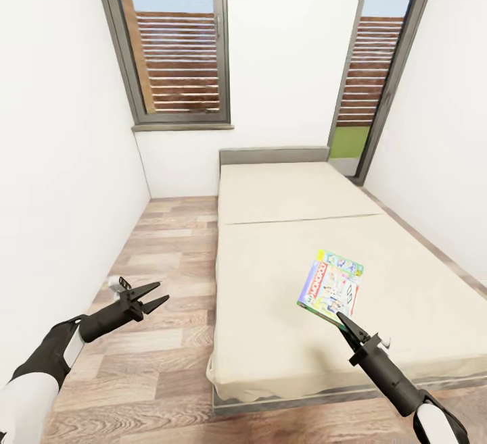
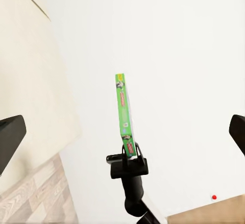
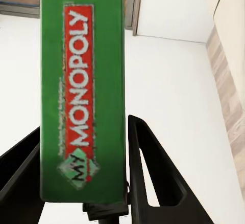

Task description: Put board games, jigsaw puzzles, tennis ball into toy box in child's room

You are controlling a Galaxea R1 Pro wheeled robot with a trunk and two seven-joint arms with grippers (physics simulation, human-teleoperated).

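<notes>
A board game [image 1: 331, 285], a thin white-green box, is held over the near right part of the bed [image 1: 284, 194] and tilts up off the beige mattress. My right gripper [image 1: 341, 319] is shut on its near edge. In the right wrist view the box's green edge [image 3: 81, 91] carries a red "My Monopoly" band and sits between the dark fingers [image 3: 153, 173]. The left wrist view shows the board game [image 2: 124, 109] edge-on and upright in the right gripper [image 2: 127, 155]. My left gripper [image 1: 162, 292] is open and holds nothing, over the wooden floor left of the bed.
A strip of wooden floor [image 1: 169, 248] runs between the bed and the white left wall [image 1: 61, 160]. A window [image 1: 179, 59] is set in the far wall to the left of the grey headboard [image 1: 274, 155]. A tall glass door [image 1: 368, 72] stands at the back right.
</notes>
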